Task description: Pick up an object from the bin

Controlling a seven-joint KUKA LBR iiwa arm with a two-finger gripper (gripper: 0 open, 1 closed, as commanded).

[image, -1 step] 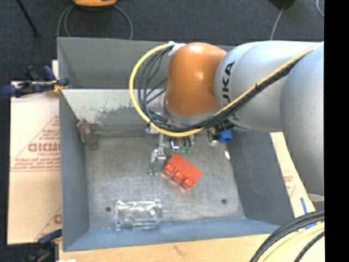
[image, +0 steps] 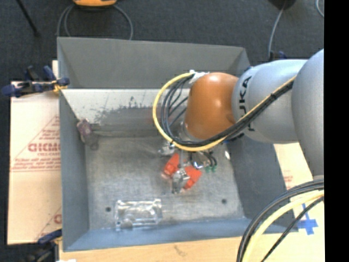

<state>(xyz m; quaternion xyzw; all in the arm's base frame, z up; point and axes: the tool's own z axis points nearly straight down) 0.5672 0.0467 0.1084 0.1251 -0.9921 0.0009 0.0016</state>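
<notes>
My gripper (image: 176, 183) is down in the middle of the bin, below the orange wrist cover. It sits right on an orange-red thing (image: 172, 167) made of several small pieces, which lies on the bin floor and shows on both sides of the gripper. A small green bit (image: 210, 168) shows just to the right of it. How the orange-red thing sits in the gripper is hidden by the wrist and cables.
A clear plastic thing (image: 137, 212) lies flat near the bin's front wall, left of centre. A small greyish-purple thing (image: 84, 130) rests in the far left corner. The arm and its looped cables cover mainly the back part of the bin's right half.
</notes>
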